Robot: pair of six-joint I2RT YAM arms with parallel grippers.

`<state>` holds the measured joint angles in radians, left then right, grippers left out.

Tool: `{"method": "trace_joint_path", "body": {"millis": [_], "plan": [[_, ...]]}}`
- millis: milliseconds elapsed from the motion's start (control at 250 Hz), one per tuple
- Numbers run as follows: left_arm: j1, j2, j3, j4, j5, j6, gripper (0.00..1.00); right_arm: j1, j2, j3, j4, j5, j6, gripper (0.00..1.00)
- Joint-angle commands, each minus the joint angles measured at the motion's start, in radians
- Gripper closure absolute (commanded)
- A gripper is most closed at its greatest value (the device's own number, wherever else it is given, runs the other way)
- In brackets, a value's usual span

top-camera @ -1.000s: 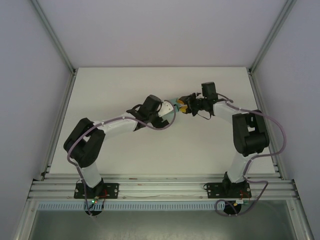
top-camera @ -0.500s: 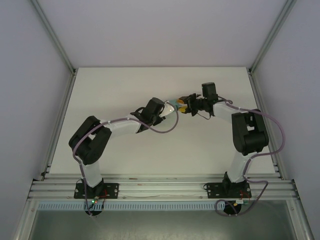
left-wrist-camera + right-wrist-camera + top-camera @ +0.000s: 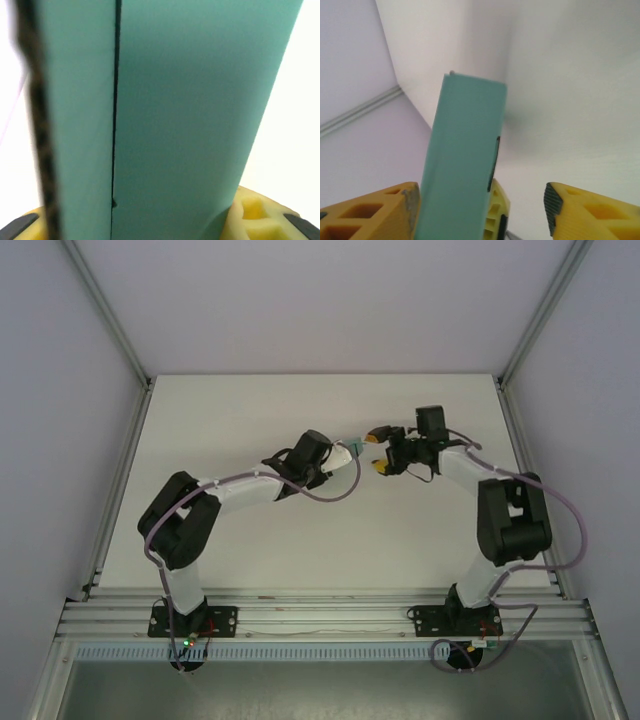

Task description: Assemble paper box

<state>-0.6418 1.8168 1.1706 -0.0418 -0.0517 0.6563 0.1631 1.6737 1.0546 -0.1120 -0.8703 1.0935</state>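
Clamping paper box [image 3: 190, 100]: left fingers [image 3: 255, 215] | right fingers [image 3: 585, 210]: wide, one clear of box; overhead: box at left arm [image 3: 240, 490]'s tip

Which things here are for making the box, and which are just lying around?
For the job: teal-green thin card paper box, held by the left gripper; open right gripper beside it.
Just around: white table; silver metal frame rails; purple cables.

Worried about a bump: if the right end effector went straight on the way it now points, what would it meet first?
Probably the paper box, standing just ahead between the open fingers of the right end effector, with the left end effector gripping it behind. Depth is unclear.
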Motion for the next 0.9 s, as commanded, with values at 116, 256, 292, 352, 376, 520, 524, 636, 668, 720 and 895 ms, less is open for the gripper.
{"method": "trace_joint_path", "body": {"millis": [116,256,292,352,376,520,524,636,668,720,895], "plan": [[0.030,-0.014,0.215,-0.481,0.212,0.047,0.61,-0.048,-0.243,-0.059,-0.153,0.283,-0.487,0.20],[0.033,0.043,0.360,-0.836,0.351,0.165,0.58,-0.048,-0.414,-0.200,0.005,0.338,-0.748,0.00],[0.033,0.056,0.376,-0.885,0.357,0.183,0.58,-0.048,-0.453,-0.239,0.059,0.316,-0.787,0.00],[0.026,0.078,0.394,-0.915,0.334,0.177,0.58,-0.048,-0.499,-0.288,0.122,0.302,-0.833,0.00],[0.023,0.083,0.400,-0.923,0.331,0.171,0.58,-0.048,-0.508,-0.295,0.131,0.268,-0.861,0.00],[0.018,0.113,0.415,-0.958,0.366,0.194,0.57,-0.043,-0.506,-0.295,0.104,0.091,-1.007,0.10],[0.018,0.112,0.415,-0.957,0.367,0.192,0.57,-0.042,-0.505,-0.295,0.103,0.086,-1.010,0.11],[0.016,0.119,0.414,-0.935,0.372,0.191,0.52,-0.016,-0.470,-0.296,0.095,-0.016,-1.084,0.26],[0.016,0.125,0.416,-0.932,0.380,0.192,0.52,-0.002,-0.462,-0.298,0.099,-0.026,-1.102,0.31],[0.016,0.135,0.417,-0.920,0.369,0.191,0.54,0.019,-0.445,-0.298,0.106,-0.022,-1.122,0.41],[0.018,0.164,0.453,-0.942,0.405,0.207,0.53,0.075,-0.391,-0.254,0.033,-0.043,-1.238,0.44]]}}
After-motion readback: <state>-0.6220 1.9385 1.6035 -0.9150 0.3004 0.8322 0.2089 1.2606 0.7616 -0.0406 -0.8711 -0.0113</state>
